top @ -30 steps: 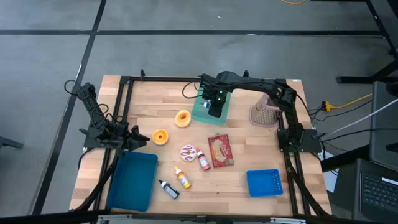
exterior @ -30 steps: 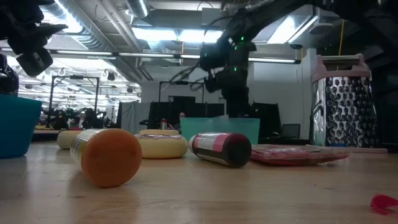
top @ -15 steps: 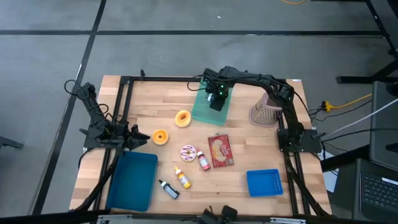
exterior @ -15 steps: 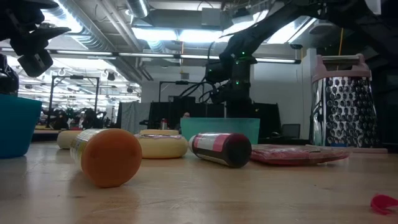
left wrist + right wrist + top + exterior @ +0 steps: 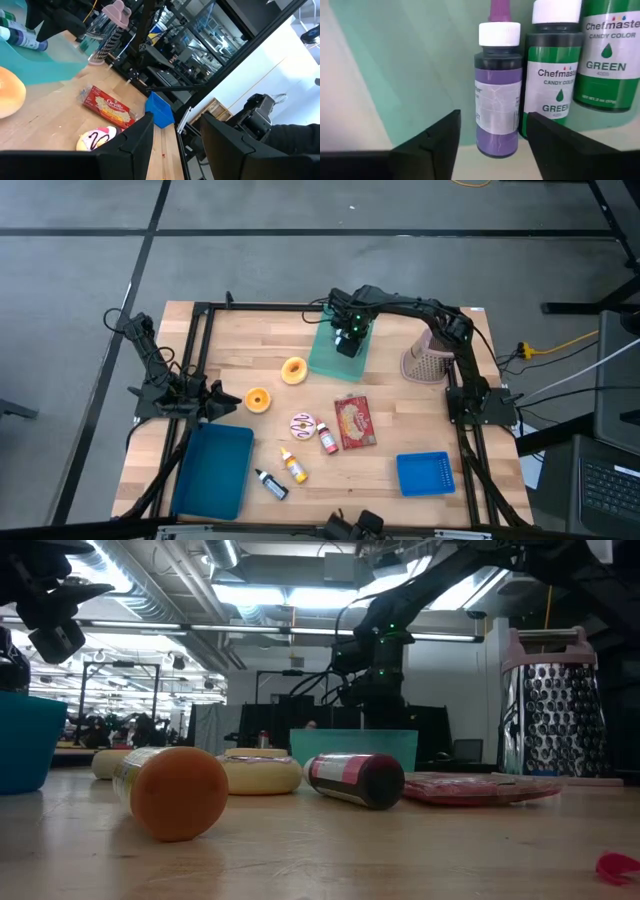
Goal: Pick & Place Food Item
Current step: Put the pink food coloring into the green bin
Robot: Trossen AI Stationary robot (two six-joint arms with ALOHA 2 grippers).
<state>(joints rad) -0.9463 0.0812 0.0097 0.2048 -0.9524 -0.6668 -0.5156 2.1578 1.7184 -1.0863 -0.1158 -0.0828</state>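
- The right gripper (image 5: 347,340) points down over the teal bin (image 5: 328,360) at the far side of the table (image 5: 400,405), its fingers (image 5: 432,145) spread apart with a clear gap between them.
- In the right wrist view a purple colour bottle (image 5: 498,95) lies on the bin floor in line with that gap, just past the fingertips; neither finger touches it.
- Two green colour bottles (image 5: 559,75) lie side by side next to the purple one, the nearer touching it.
- The left gripper (image 5: 222,402) waits at the table's left edge, pointing level, just short of an orange round piece (image 5: 257,399); its fingers (image 5: 131,145) stand apart around nothing.
- On the table outside the bin: a yellow doughnut (image 5: 293,370) just left of the bin, a pink-iced doughnut (image 5: 303,424), a red snack packet (image 5: 355,422), a small red bottle (image 5: 328,440), an orange bottle (image 5: 294,467) and a black bottle (image 5: 271,484).
- A blue tray (image 5: 212,470) sits front left, a blue basket (image 5: 424,473) front right, and a grater (image 5: 425,360) beside the right arm.
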